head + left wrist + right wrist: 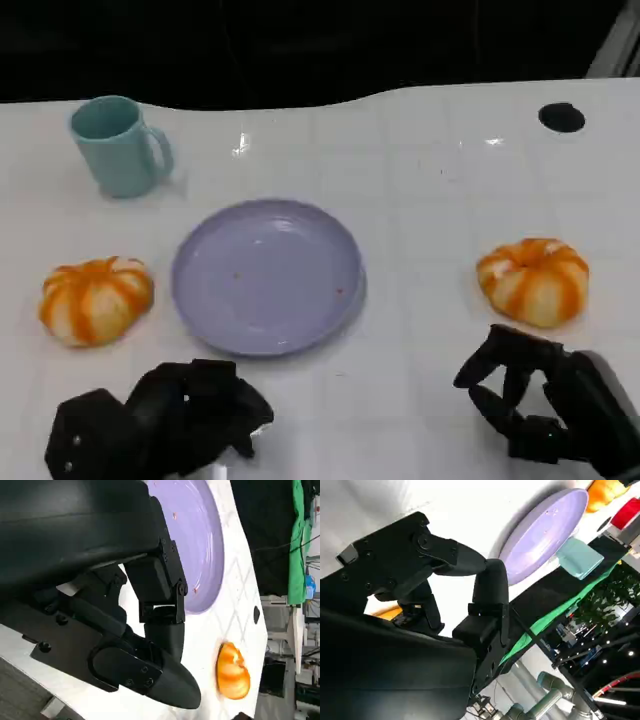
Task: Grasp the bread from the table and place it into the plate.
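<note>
Table (420,200): white, smooth, faintly gridded, with a curved far edge and one small black round mark (561,117) near its far right corner.

Plate (267,275): one, lavender, round, shallow and glossy, with a few tiny specks inside; it lay at the centre of the table and held nothing.

Bread: two round, lobed, pumpkin-shaped buns striped orange and pale cream. The left bun (95,299) lay just beside the plate on the robot's left, apart from it. The right bun (534,280) had a dimpled top and sat well to the plate's right.

Mug (118,146): one, pale teal, matte, cylindrical, upright, with a loop handle, beyond the left bun.

Left hand (165,418): black, hard-shelled, fingers curled in, holding nothing, near the plate's front edge.

Right hand (530,400): black, fingertips nearly together and bent, empty, just in front of the right bun and not touching it.
</note>
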{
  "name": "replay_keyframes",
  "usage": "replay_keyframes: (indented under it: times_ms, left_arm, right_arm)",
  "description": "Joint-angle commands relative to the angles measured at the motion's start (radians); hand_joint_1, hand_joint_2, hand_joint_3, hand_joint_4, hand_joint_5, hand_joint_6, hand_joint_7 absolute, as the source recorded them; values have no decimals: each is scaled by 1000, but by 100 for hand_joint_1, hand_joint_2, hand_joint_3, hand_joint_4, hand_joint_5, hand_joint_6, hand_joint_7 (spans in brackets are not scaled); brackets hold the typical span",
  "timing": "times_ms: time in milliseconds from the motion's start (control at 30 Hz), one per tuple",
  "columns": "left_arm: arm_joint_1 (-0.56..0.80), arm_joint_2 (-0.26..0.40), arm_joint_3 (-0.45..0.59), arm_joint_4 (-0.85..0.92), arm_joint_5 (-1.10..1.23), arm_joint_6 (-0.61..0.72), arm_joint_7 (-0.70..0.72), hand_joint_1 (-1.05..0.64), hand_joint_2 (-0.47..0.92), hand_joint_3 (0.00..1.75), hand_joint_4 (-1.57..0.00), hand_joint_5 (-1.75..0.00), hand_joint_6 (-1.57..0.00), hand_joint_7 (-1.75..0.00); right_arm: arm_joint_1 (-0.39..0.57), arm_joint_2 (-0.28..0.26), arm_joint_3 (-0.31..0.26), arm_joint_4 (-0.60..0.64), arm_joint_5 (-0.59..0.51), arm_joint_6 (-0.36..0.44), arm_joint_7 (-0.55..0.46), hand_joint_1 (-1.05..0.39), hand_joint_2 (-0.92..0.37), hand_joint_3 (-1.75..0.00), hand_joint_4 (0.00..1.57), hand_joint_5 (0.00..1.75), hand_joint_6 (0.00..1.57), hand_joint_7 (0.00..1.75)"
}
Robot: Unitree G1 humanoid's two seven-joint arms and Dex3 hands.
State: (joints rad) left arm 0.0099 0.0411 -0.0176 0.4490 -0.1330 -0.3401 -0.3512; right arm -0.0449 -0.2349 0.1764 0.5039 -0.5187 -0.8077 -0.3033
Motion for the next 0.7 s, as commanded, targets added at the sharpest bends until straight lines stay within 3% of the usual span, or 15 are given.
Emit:
replay_keyframes:
  times_ms: [33,700]
  left_arm:
    - [2,12,7,4,9,6,7,-105,86,0,-87,-151,-128,-78]
    - [1,11,8,4,6,8,5,-105,86,0,-87,-151,-128,-79]
  right_arm:
    - [5,-13,-3,-6,11,1,1,-34,-64,-83,74,175,66,138]
    - [2,-12,-1,1,13,-3,3,-33,-65,-81,73,175,66,137]
